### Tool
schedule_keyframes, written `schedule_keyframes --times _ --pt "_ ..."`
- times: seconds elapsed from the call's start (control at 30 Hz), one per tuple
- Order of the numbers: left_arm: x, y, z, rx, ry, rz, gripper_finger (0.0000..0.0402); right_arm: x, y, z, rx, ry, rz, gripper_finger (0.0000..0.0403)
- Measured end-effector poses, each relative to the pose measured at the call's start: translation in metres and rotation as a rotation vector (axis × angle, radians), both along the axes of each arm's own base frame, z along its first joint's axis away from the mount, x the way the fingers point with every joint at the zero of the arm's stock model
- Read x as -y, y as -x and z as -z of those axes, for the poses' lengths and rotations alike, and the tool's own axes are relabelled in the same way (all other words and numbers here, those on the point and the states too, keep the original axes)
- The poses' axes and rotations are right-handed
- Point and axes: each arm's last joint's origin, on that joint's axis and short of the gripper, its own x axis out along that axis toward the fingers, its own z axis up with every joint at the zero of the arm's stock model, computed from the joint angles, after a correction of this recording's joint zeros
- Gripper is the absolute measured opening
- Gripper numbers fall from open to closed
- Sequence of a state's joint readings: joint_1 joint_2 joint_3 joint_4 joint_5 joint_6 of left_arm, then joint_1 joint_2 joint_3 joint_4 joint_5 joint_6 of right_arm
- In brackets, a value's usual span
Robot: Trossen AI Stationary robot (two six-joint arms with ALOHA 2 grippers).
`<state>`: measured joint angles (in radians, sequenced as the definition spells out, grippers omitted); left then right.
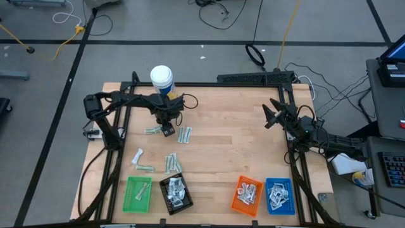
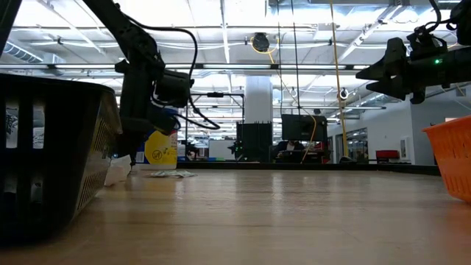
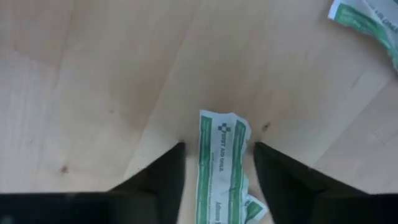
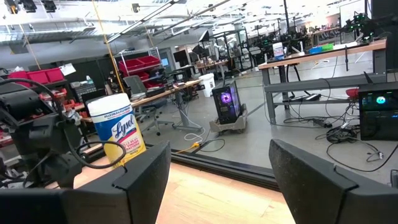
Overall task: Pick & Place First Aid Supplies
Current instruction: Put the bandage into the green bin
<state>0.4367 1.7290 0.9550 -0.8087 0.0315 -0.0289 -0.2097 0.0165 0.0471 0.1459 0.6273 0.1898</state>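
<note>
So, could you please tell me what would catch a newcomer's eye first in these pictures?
Probably the left hand, low over the table near the far left corner, its fingers either side of a green-printed strip. Next, the white bottle at the far edge behind it, and the four trays along the near edge: green, black, orange, blue. The right hand waits open, raised at the right side.

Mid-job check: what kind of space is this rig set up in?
Likely a robotics lab or workshop in a large open industrial hall. The right wrist view shows workbenches, a lit computer tower and red storage bins beyond the wooden table; cables trail over the floor.
</note>
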Motion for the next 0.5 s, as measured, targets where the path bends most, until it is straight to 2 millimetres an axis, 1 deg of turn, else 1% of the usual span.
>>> schedule_keyframes --times 0.17,0.37,0.43,0.5 --pt "-0.0003 -0.001 0.0003 0.009 -0.005 -0.002 0.0111 0.0 0.0 0.0 0.0 0.0 0.0 0.0267" --pt "-0.0007 -0.0015 0.0004 0.011 -0.013 -0.006 0.0024 0.0 0.0 0.0 0.0 0.0 0.0 0.0267" --pt "-0.0011 -0.0013 0.0003 0.005 -0.027 -0.025 0.0007 0.0 0.0 0.0 0.0 0.0 0.0 0.0267" --pt "-0.001 0.0002 -0.0022 0.006 -0.03 -0.057 0.0007 0.0 0.0 0.0 0.0 0.0 0.0 0.0267"
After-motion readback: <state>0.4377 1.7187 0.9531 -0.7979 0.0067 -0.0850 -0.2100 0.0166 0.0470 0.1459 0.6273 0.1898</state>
